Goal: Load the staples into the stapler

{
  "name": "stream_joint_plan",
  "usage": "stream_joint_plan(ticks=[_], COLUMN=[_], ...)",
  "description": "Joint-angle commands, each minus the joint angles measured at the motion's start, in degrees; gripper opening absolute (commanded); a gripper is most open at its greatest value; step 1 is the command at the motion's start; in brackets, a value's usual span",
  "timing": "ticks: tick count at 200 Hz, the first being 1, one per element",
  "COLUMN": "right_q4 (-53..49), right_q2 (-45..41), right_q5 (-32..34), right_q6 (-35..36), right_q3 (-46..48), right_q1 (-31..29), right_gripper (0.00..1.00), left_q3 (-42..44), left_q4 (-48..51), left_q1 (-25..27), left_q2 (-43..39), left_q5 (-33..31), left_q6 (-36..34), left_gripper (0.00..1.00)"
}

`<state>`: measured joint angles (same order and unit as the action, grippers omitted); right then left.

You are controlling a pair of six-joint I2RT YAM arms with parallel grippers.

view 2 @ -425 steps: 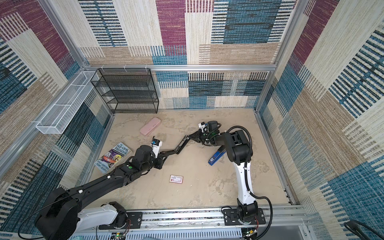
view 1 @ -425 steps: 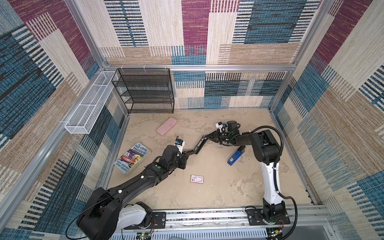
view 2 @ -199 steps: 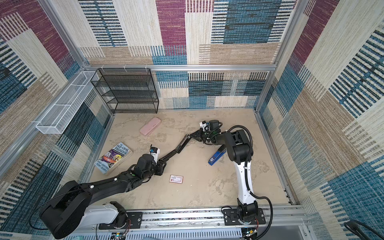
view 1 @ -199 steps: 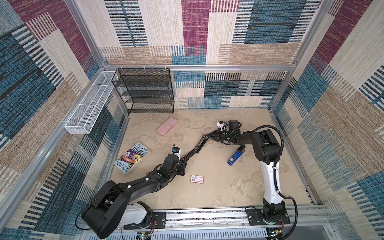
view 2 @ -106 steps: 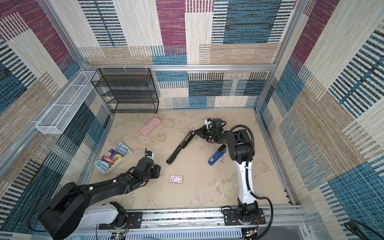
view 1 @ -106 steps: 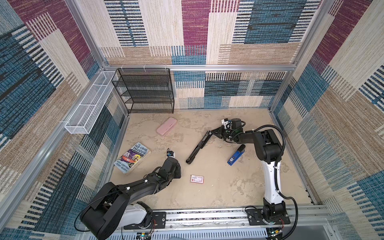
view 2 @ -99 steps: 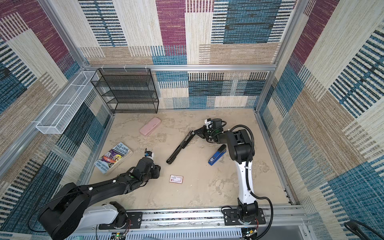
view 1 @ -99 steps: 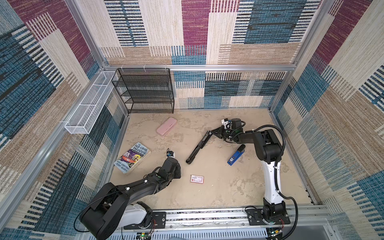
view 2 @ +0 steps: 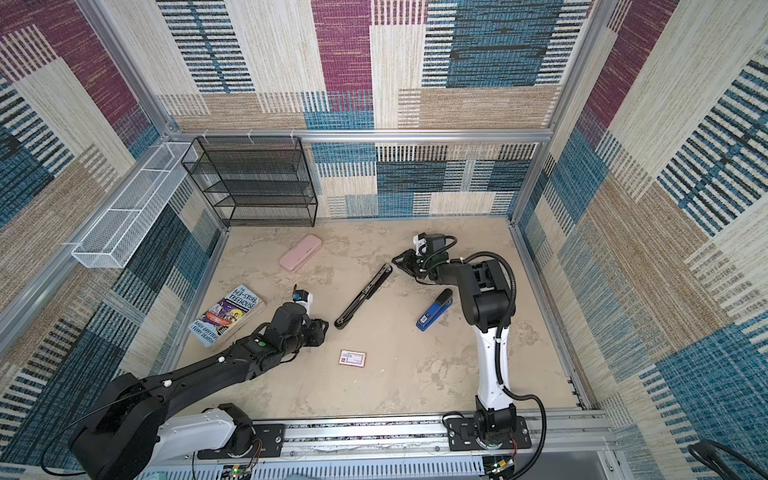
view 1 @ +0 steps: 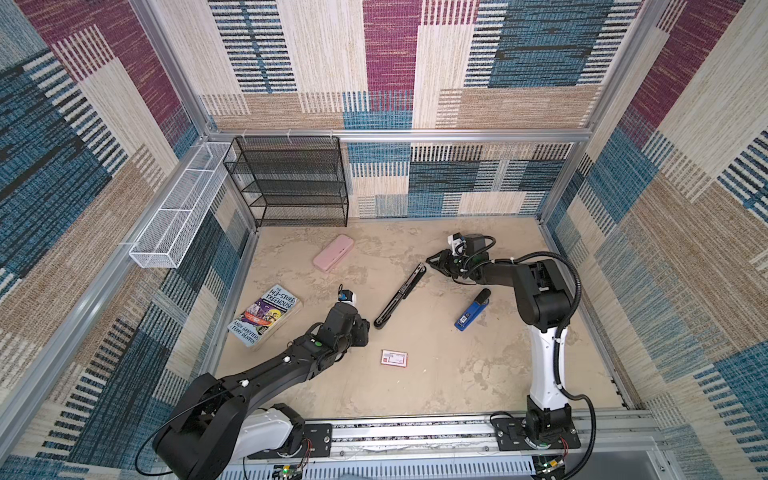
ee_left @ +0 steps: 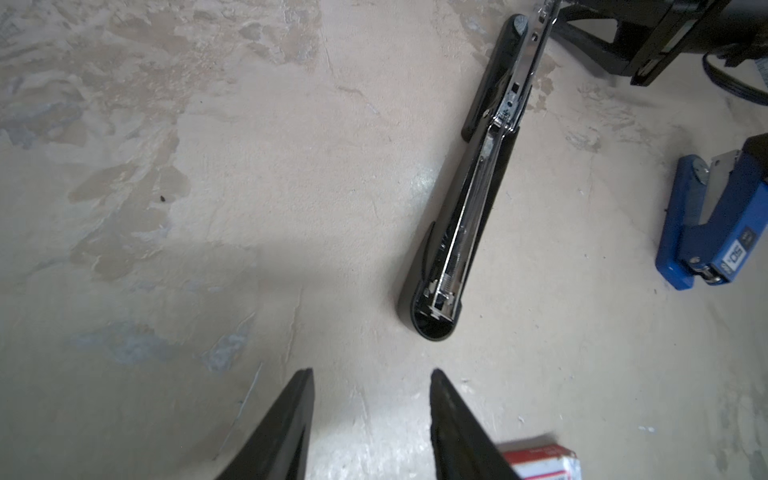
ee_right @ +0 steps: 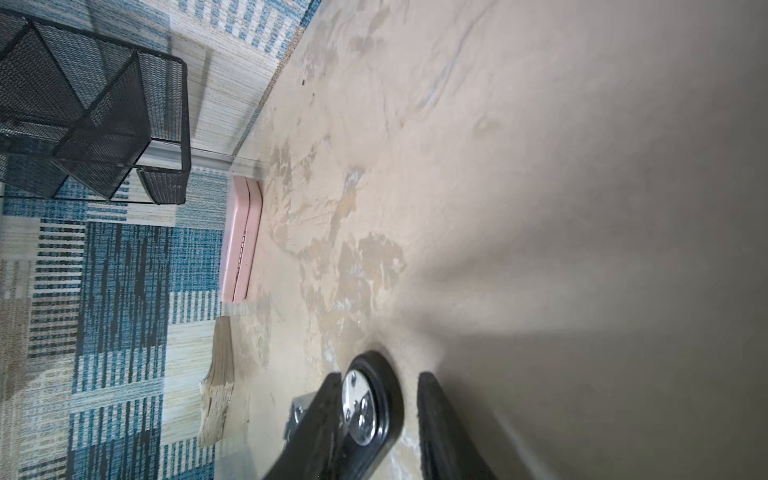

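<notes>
The black stapler (view 1: 399,295) lies folded open and flat on the table, its metal channel facing up in the left wrist view (ee_left: 469,216). My right gripper (view 1: 432,262) is open around the stapler's far end (ee_right: 370,399), with a gap to one finger (ee_right: 436,415). My left gripper (ee_left: 372,374) is open and empty, a short way back from the stapler's near end. The staples' white box with red edge (view 1: 394,358) lies on the table beside the left gripper (ee_left: 540,461). The staples themselves are hidden.
A blue stapler (view 1: 471,311) lies closed near the right arm. A pink case (view 1: 333,258) and a book (view 1: 266,315) lie on the left. A black mesh rack (view 1: 291,183) stands at the back wall, and a white wire basket (view 1: 178,212) hangs on the left wall.
My left gripper let go of the stapler's near end and drew back toward the near left. The stapler now lies flat on the table. My right gripper's jaws have opened.
</notes>
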<state>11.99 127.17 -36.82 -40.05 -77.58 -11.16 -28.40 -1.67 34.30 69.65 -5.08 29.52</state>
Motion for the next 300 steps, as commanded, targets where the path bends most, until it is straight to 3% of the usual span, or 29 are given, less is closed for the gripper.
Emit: stream_joint_plan(ticks=[1,58,145,182,222,300], right_q4=[-2.04,-10.38,-19.02,-22.21,-22.97,-18.44], right_q2=[-1.56,-0.20,7.07,11.43,11.91,3.75], right_q5=[2.19,2.68,-0.93,-3.36,-5.28,-5.60], right_q6=[3.30,9.33,13.42,14.13,15.21,16.63], right_q3=[-0.26,-7.73,-22.48,-28.59,-28.73,-14.33], right_q1=[-0.09,-0.16,-0.65,-1.64,-2.25,-2.24], right_gripper=[0.37,0.45,0.49,0.47,0.43,0.39], left_q3=[-1.19,-5.35,-12.63,-15.48,-17.63,-23.14], left_q4=[0.74,1.67,2.70,6.52,11.19,20.07], left_q1=[0.34,3.27,6.91,7.00,7.00,5.58], left_q2=[-0.23,3.98,15.08,18.12,20.28,24.50], left_q5=[3.44,9.58,11.53,8.51,3.21,-10.73], left_q6=[-1.44,-1.74,-1.85,-1.73,-0.95,-3.22], left_gripper=[0.49,0.49,0.48,0.47,0.45,0.42])
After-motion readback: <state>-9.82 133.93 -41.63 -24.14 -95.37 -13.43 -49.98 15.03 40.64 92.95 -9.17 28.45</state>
